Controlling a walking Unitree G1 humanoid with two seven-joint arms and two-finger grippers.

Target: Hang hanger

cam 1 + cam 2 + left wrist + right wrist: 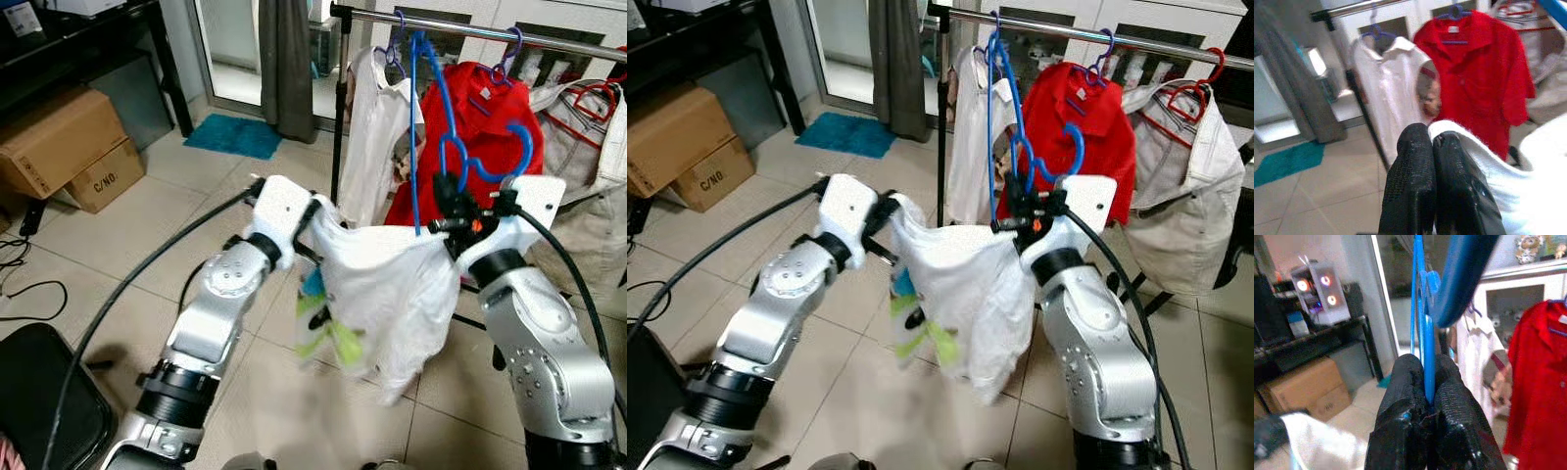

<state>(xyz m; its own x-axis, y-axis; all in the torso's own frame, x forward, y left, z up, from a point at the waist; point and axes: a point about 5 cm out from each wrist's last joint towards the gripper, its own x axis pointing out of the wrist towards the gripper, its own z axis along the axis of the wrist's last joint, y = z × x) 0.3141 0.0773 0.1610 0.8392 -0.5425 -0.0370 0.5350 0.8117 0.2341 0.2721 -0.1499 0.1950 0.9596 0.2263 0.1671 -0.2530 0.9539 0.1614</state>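
Right wrist view: blue hanger clamped between right gripper fingers.

My right gripper has matt, finely textured black fingers pinching a smooth, glossy blue plastic hanger; my left gripper, same rough matt pads, nips soft white cloth. Upper frame: shiny metal rail; upper left: matt cardboard boxes

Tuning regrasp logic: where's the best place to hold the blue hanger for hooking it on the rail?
Probably where the right gripper already pinches it: the neck of the blue hanger, approached from below. That leaves its hook free at the rail, with the white garment hanging clear beneath.
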